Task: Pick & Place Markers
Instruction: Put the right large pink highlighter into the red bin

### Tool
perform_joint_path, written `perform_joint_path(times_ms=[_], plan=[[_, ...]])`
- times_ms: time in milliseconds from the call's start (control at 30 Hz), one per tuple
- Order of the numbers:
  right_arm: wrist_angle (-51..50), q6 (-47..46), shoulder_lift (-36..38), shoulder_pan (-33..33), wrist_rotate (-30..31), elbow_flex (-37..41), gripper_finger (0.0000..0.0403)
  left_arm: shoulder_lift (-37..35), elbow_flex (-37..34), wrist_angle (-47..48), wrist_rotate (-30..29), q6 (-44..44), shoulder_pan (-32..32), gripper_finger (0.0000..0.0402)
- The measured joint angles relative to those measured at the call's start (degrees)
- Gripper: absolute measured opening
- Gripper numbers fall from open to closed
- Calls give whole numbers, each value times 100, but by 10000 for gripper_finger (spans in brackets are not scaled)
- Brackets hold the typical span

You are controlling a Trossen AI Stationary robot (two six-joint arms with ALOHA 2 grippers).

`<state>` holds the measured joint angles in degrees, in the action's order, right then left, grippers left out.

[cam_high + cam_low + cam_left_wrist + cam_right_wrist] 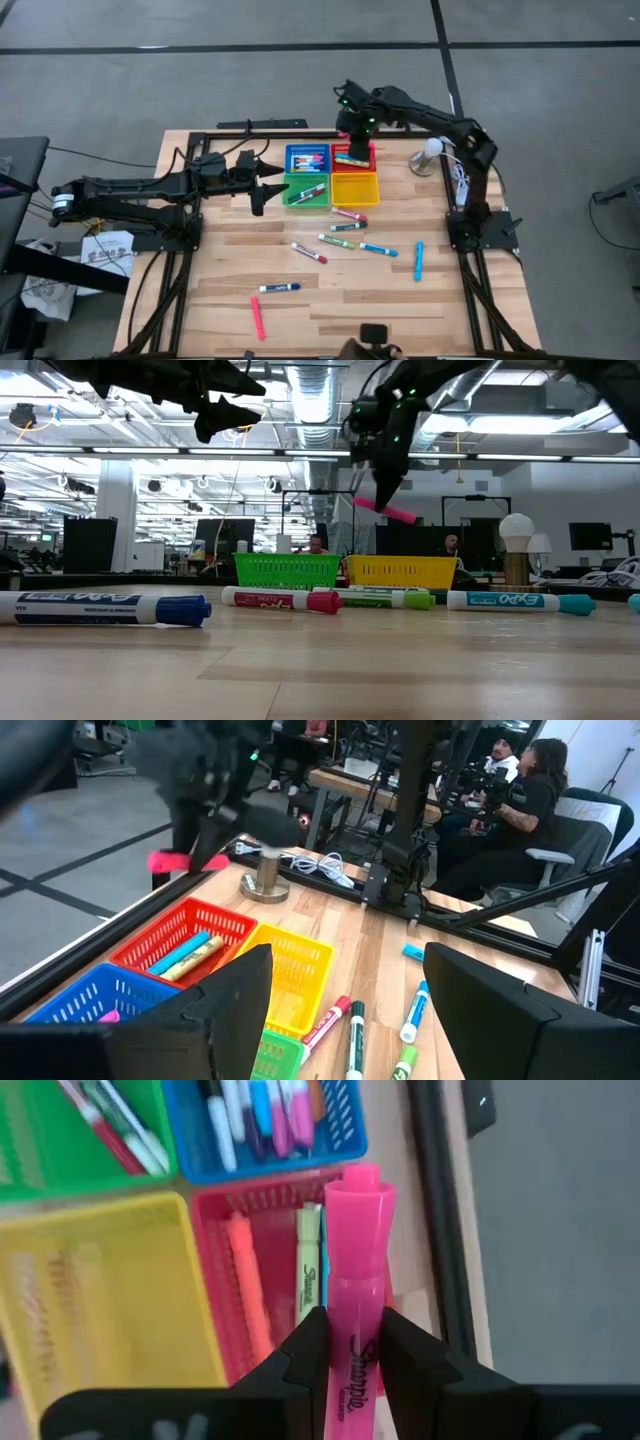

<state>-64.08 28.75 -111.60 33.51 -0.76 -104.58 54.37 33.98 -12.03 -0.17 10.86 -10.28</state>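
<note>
- The right gripper point(348, 1342) was clamped on a pink highlighter point(356, 1270), its two dark fingers point(305, 1348) pressing the barrel from either side.
- That highlighter was a stubby, bright pink stick, waisted below a broad rounded cap, with black "Sharpie" lettering running along the barrel between the fingers.
- It hung in the air above the red basket point(400, 1270); in the low view it jutted out sideways from below the gripper, tilted slightly down point(385, 510).
- Directly beneath the held highlighter, inside the red basket, lay an orange highlighter point(248, 1285) and a pale yellow-green one point(310, 1265), side by side.
- Beyond the gripper's tip, the blue basket point(190, 1140) held several markers with white barrels and blue, pink and purple parts.
- The green basket point(40, 1170) held red and green markers; the yellow basket point(100, 1290) sat just beside the red one.
- The left gripper point(262, 184) hovered with its fingers spread apart and nothing between them, just beside the green basket.
- More markers lay scattered on the table point(400, 310), well apart from both grippers.
</note>
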Motion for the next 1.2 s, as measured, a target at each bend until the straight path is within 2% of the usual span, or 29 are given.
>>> perform_joint_path(times_ms=[167,667,1200], plan=[[-296,473,-603,-50,75,-380,64,0,0,2,0,10,0,260],[-334,769,-1606,-65,-59,-391,64,0,0,1,0,10,0,260],[-126,778,-1815,-65,-63,-390,65,0,0,0,-2,10,2,260]])
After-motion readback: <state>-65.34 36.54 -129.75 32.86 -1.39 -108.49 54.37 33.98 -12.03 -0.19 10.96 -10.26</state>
